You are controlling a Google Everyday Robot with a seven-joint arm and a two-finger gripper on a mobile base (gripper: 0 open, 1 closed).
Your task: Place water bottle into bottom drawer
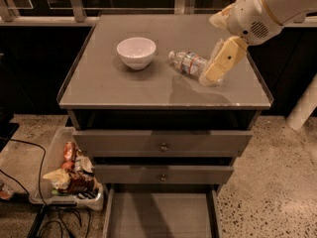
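Water bottle (pixel 187 62) on cabinet top (pixel 124 89), base end below tool (pixel 212 76).

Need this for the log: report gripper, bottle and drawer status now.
Gripper above water bottle base end. Bottle lying on cabinet top. Bottom drawer pulled open. White bowl apart, out of the path.

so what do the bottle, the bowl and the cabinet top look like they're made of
Water bottle: thin clear plastic, by its see-through crinkled body. Bowl: glossy white, likely ceramic or hard plastic; it shows a soft sheen. Cabinet top: smooth grey, perhaps laminate or painted metal, faintly reflective. The hand, cream-coloured and seemingly plastic, is above the bottle's base end.
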